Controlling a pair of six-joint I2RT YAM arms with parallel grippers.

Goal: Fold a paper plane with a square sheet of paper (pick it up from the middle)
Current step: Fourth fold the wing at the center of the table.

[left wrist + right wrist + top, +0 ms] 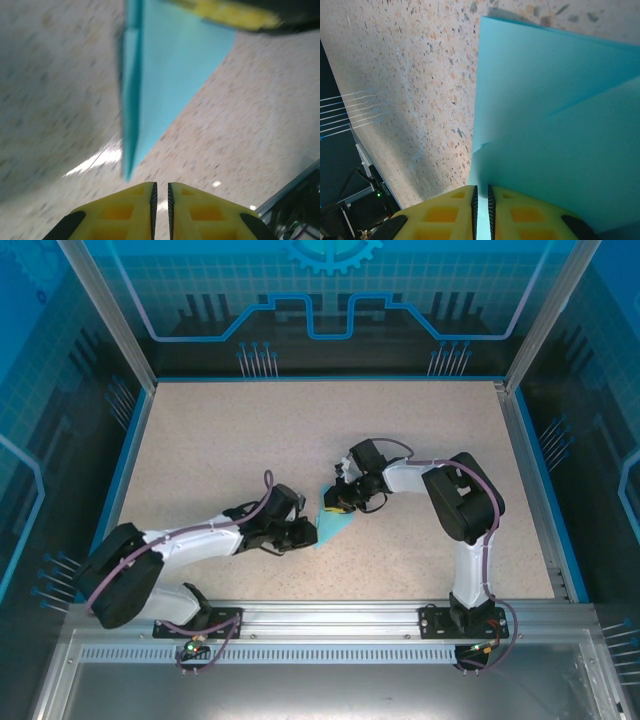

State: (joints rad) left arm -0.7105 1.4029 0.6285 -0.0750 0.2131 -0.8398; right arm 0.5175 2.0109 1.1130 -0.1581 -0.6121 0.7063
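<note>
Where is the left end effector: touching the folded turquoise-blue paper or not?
Apart. The left wrist view shows speckled table between the tip of the folded turquoise-blue paper and the shut left end effector.

Your paper (560, 125) is plain turquoise-blue. The table (300, 430) is beige, speckled with brown and grey flecks and edged in blue. The left gripper (161, 187) and right gripper (481, 189) show yellow fingers.

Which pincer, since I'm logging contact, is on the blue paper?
The right pincer, tips over the folded paper; the left pincer sits off it, beyond its point.
</note>
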